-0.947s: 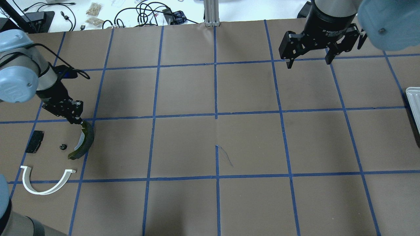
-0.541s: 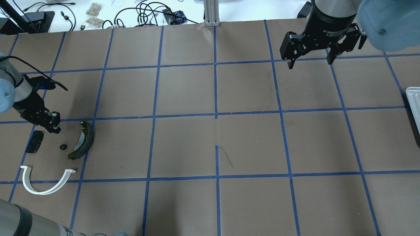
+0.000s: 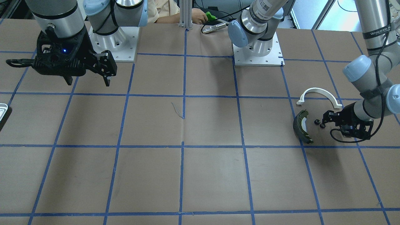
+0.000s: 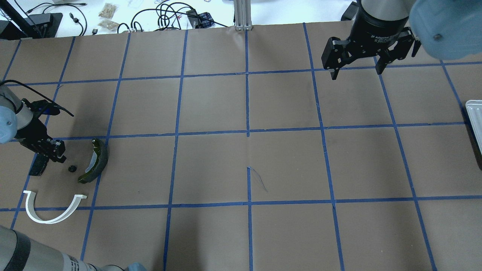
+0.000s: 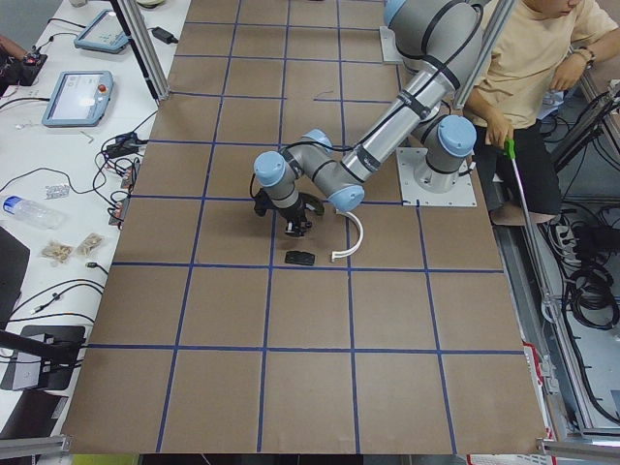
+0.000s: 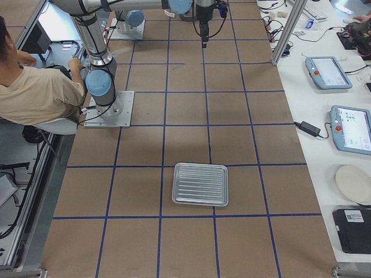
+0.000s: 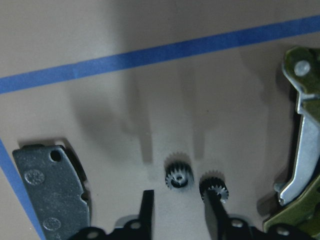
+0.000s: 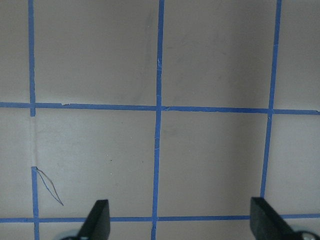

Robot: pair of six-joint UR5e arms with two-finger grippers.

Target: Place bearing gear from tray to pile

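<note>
Brown papered tabletop (image 4: 286, 165), and we judge the drop made: our left gripper (image 7: 178, 196), partly open and empty, straddles a small black toothed bearing gear (image 7: 178, 176) near the olive brake shoe (image 4: 96, 162), far from the ridged silver tray (image 6: 200, 184); next we lift straight up, right gripper (image 4: 356, 74) idle, wide open

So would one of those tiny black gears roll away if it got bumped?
Probably not far: the gear seems to lie flat on the table, hole up, so it would likely slide. Tipped onto its toothed edge, it might roll. It looks tiny beside the brake shoe, so it is likely light and easily knocked.
</note>
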